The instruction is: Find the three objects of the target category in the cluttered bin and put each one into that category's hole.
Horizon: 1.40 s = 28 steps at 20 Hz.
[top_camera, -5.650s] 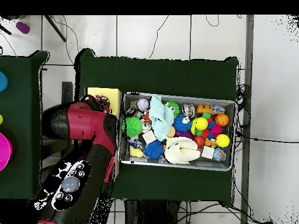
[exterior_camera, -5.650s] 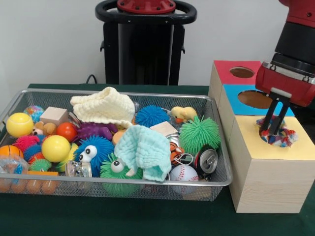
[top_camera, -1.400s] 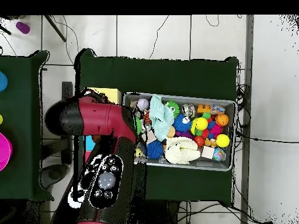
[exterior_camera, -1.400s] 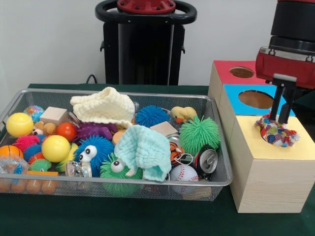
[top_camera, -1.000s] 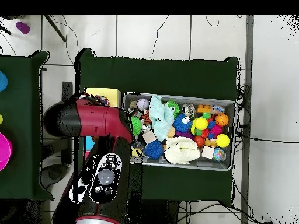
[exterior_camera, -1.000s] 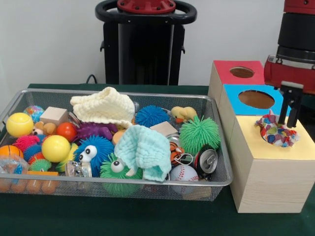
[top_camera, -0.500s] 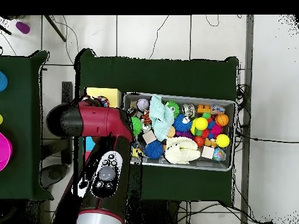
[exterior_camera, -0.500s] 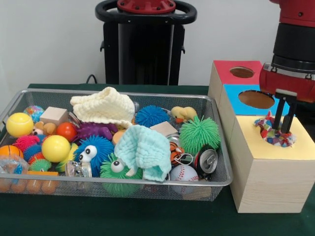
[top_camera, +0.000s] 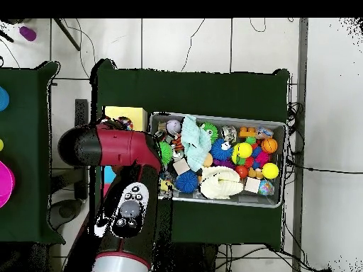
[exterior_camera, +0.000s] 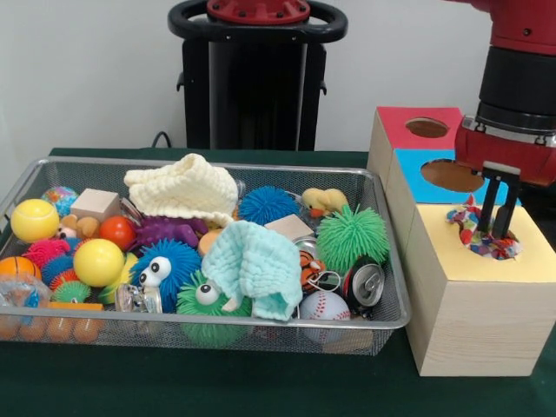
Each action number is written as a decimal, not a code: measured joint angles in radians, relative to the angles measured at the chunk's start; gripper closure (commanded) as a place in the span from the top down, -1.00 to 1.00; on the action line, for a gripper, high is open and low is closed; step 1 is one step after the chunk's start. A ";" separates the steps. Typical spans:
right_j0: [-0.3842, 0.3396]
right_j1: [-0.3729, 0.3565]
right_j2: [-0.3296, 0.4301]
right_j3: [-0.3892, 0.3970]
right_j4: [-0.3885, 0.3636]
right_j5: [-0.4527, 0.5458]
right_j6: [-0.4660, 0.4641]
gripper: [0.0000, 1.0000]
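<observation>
Front view shows the hand (exterior_camera: 497,213) over the yellow box (exterior_camera: 476,300), its two fingers (exterior_camera: 487,206) parted and pressed down into a multicoloured cloth (exterior_camera: 483,234) that sits bunched in the yellow hole, part of it heaped on the rim. The risk: the wad may jam in the opening, or snag a finger and lift back out when the arm rises, spilling onto the box top or the desk (exterior_camera: 261,382)
</observation>
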 measured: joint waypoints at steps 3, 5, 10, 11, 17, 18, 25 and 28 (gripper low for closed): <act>0.000 0.012 -0.002 -0.001 0.000 0.000 0.000 -1.00; 0.000 0.029 -0.004 -0.001 0.000 -0.001 0.000 -1.00; 0.000 0.089 -0.005 -0.012 0.001 -0.075 0.000 -1.00; 0.000 0.100 -0.004 -0.014 0.001 -0.107 0.000 -1.00; 0.002 0.135 -0.008 -0.016 0.000 -0.277 0.000 -1.00; 0.002 0.135 -0.009 -0.015 0.001 -0.290 0.000 -1.00; 0.004 0.137 -0.010 -0.016 0.001 -0.301 0.000 -1.00; 0.005 0.138 -0.012 -0.016 0.001 -0.302 0.000 -1.00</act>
